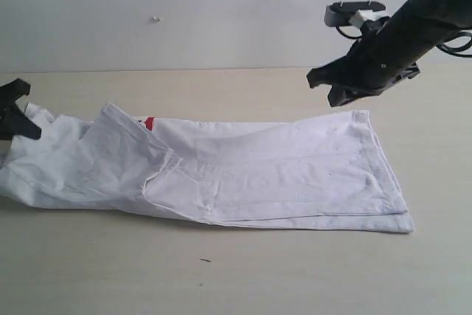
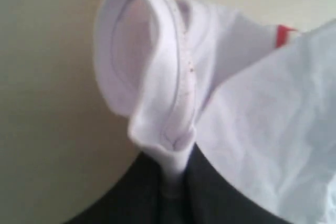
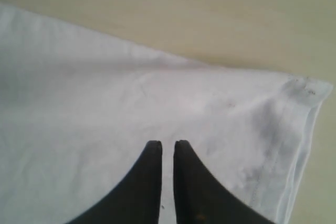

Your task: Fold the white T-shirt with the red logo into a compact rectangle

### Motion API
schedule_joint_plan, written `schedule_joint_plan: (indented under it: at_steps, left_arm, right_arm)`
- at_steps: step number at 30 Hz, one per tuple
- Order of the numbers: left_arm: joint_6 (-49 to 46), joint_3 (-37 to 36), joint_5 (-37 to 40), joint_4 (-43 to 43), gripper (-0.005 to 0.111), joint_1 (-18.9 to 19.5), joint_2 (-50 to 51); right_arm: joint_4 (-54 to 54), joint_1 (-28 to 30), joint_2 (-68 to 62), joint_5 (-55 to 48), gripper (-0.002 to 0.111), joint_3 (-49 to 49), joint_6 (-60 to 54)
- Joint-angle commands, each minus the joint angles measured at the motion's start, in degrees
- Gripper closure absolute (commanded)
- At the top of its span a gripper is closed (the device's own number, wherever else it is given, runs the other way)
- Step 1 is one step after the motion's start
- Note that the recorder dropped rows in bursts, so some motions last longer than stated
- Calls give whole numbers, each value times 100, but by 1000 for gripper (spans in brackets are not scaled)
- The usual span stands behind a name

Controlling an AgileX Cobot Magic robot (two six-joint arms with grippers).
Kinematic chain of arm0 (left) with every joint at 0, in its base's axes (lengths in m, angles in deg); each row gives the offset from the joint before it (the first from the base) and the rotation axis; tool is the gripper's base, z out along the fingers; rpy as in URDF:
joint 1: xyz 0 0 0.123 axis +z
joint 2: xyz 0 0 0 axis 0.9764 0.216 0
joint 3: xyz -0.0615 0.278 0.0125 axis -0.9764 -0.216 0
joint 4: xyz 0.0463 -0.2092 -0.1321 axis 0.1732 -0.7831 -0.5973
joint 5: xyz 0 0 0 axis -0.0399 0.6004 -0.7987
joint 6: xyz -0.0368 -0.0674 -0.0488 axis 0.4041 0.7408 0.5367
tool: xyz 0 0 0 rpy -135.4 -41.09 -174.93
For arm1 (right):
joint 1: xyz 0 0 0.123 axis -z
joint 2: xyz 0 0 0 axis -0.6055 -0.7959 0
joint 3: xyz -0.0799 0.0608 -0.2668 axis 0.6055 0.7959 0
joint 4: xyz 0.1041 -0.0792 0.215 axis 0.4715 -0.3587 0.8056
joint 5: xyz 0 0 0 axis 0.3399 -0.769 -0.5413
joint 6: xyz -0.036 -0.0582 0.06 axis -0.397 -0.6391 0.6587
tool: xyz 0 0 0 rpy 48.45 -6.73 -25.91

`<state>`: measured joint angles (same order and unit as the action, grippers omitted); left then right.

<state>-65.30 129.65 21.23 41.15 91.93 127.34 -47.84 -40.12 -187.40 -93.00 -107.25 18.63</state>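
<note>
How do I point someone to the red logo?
Find the white T-shirt stretched across the tan table. Toward its left end in the exterior view, behind the raised fold, a sliver of the red logo peeks out: the only red on white cloth.

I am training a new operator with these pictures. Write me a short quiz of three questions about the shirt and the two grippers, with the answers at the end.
1. True or false: the left gripper is closed on the collar of the white T-shirt.
2. Choose one. The right gripper is:
A) clamped on a sleeve
B) over the shirt's hem end, jaws together, holding nothing
C) wide open over bare table, far from the shirt
3. Fill in the blank: the small bit of logo that peeks out from under the fold is coloured ____.

Key: 1 true; 2 B; 3 red.
</note>
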Motion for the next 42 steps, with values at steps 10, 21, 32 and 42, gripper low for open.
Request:
schedule_joint_plan:
  at_steps: [10,21,32,42]
  left_arm:
    - [798,835,193,-214,107,-2330,-1164]
    - [1073,1387,-1506,-203,107,-4631,-741]
    - [725,1997,-1690,115,41,-5622,287]
    - [2064,2280,-1262,2051,53,-5130,-396]
  right_arm:
    - [207,34,1012,-187,57,-407,115]
    - [-884,34,1929,-1576,53,-1506,1097]
    - [-967,34,2012,-2320,53,-1646,864]
    - [-1014,188,1895,-1682,53,-526,802]
